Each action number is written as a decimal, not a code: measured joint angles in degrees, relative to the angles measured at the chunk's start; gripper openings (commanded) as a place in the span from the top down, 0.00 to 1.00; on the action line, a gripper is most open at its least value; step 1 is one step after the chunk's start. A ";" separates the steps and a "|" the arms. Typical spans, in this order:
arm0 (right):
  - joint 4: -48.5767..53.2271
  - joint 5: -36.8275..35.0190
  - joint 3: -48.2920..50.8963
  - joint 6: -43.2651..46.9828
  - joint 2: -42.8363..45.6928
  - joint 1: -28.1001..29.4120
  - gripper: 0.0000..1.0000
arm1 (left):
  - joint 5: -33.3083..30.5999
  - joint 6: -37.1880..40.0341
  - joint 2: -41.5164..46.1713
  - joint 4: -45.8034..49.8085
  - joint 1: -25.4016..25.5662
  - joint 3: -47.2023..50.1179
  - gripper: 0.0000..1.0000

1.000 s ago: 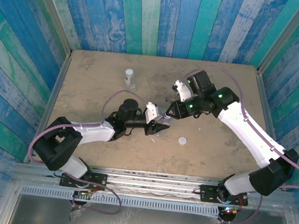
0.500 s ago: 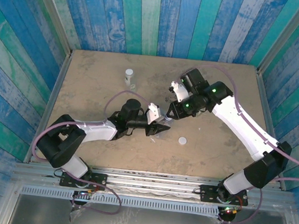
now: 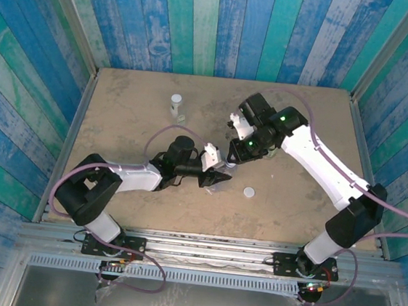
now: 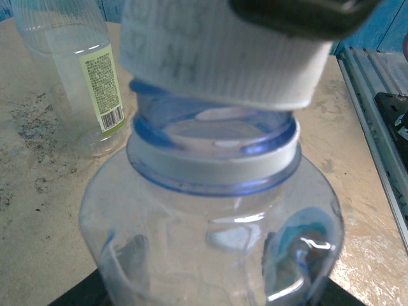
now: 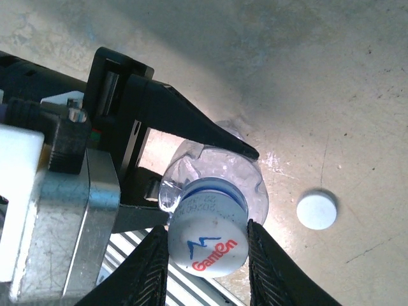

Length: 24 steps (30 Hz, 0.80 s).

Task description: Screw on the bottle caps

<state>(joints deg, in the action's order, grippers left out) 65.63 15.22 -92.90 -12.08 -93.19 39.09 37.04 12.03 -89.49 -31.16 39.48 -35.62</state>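
The clear bottle (image 4: 210,223) is held near the middle of the worktop (image 5: 306,76), apparently upright. Its body is clamped by the left hand (image 3: 218,176), whose black fingers are pressed in against the plastic. A white cap (image 5: 209,245) is pinched by its sides in the right hand (image 5: 207,231) and is presented to the neck from above. In the left wrist view the cap is seen tilted, lower on one side, with the blue-tinted rim of the neck exposed under the raised side, so it is judged not yet seated on the thread. If it is turned in this attitude, the thread could be crossed and the cap jammed askew. If it is pushed down hard, the thin bottle could be squashed or twisted in the left hand's hold. The cap could also slip between the ribbed pads if it binds. A second cap (image 5: 317,210) lies loose on the worktop just beside the bottle and could be knocked away by a wide swing. On top of the held cap "GanTen" is read in red under a blue mark. A printed code on its side is too small to be read. On the second bottle (image 4: 64,76), behind, a green-yellow label with a barcode is seen, its small print illegible.
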 measured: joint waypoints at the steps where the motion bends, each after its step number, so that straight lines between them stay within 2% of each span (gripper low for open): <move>1: 0.48 0.02 -0.50 -0.20 -0.46 0.00 0.67 | 0.00 0.15 -0.02 -0.07 0.00 0.02 0.55; 15: 3.50 1.73 -2.82 -0.85 -4.24 -0.11 0.68 | -0.13 0.48 -0.83 -2.38 0.11 2.05 0.55; 24: -5.49 1.95 5.64 0.61 1.68 -0.11 0.63 | 0.15 -4.00 -2.08 -7.85 0.22 3.65 0.55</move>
<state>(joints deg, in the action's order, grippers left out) 60.14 17.17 -87.26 -11.46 -91.50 38.98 37.19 8.03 -91.57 -39.00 39.70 -31.97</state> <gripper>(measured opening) 0.360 0.448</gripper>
